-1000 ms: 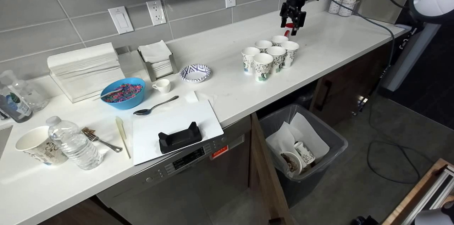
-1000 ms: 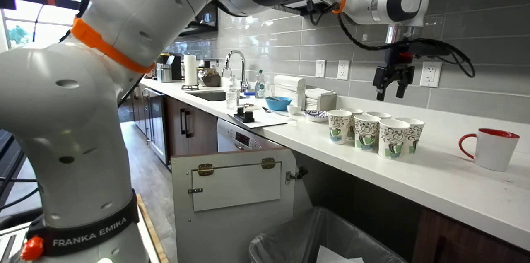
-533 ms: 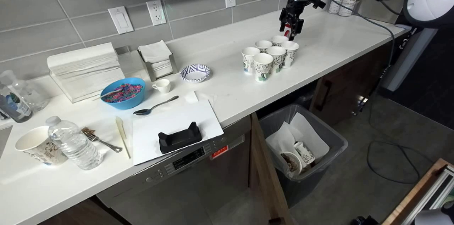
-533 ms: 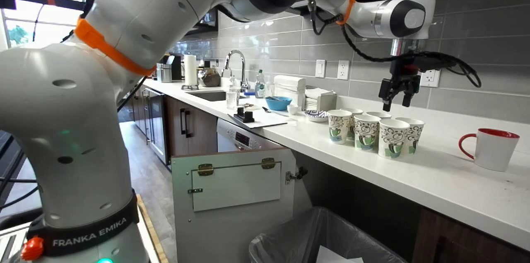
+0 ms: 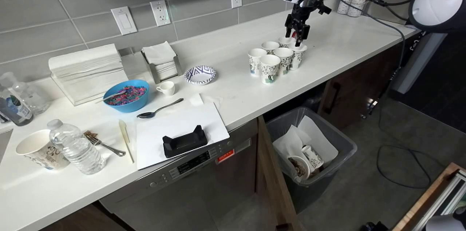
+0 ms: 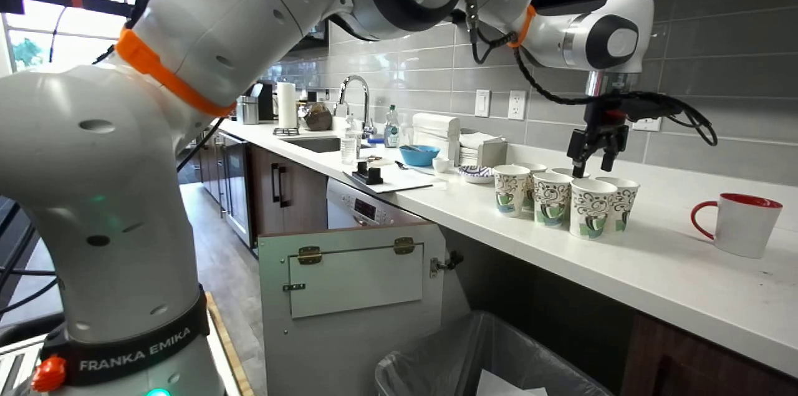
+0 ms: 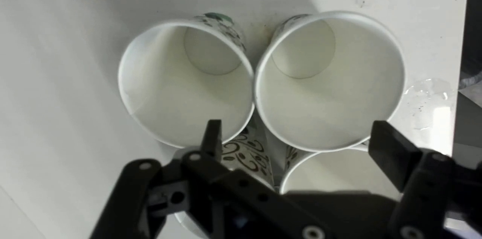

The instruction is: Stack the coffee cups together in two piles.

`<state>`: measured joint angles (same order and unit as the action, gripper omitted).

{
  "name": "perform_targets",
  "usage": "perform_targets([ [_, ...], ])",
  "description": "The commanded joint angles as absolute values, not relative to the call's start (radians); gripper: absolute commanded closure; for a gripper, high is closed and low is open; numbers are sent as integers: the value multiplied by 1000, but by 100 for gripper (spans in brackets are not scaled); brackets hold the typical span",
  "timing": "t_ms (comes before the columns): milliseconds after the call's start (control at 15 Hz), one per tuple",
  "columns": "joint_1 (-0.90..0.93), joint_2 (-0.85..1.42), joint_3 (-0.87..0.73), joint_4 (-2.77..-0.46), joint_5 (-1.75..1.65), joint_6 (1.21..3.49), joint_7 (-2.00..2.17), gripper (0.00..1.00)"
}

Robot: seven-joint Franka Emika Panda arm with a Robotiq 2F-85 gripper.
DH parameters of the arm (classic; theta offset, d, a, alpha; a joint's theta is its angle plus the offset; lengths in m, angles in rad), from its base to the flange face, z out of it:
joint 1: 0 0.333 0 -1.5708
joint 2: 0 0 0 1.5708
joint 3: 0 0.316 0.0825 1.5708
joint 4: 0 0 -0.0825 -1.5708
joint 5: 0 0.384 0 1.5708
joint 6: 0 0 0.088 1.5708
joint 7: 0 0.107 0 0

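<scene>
Several white paper coffee cups with brown swirls and green logos stand upright in a tight cluster on the counter, side by side. They show in both exterior views, the front one here (image 5: 270, 69) and a near one here (image 6: 591, 209). My gripper, in both exterior views (image 5: 293, 39) (image 6: 592, 168), is open and empty, pointing down just above the cups at the wall-side end. In the wrist view two open cups (image 7: 184, 88) (image 7: 331, 84) lie under and ahead of the open gripper (image 7: 297, 128). Two more cups there are partly hidden by the fingers.
A red-and-white mug (image 6: 745, 226) stands near the cluster. A patterned bowl (image 5: 200, 75), a small white cup (image 5: 166, 88), a blue bowl (image 5: 136, 104) and a water bottle (image 5: 78, 149) stand along the counter. An open bin (image 5: 347, 147) is below the counter edge.
The gripper has come down from above the counter to just above the cup rims, with its fingers staying open. The cups have not moved.
</scene>
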<state>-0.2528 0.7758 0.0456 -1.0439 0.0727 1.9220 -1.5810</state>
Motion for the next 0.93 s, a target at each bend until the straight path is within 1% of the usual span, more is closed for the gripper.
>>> perform_targets([
  [0,-259,813,46,-996,73,1923,-1600,0],
  [533,-259,877,45,-910,66,1903,-1604,0],
  [800,-253,921,41,-857,56,1890,-1601,3],
  [867,-254,929,42,-848,56,1888,-1603,15],
])
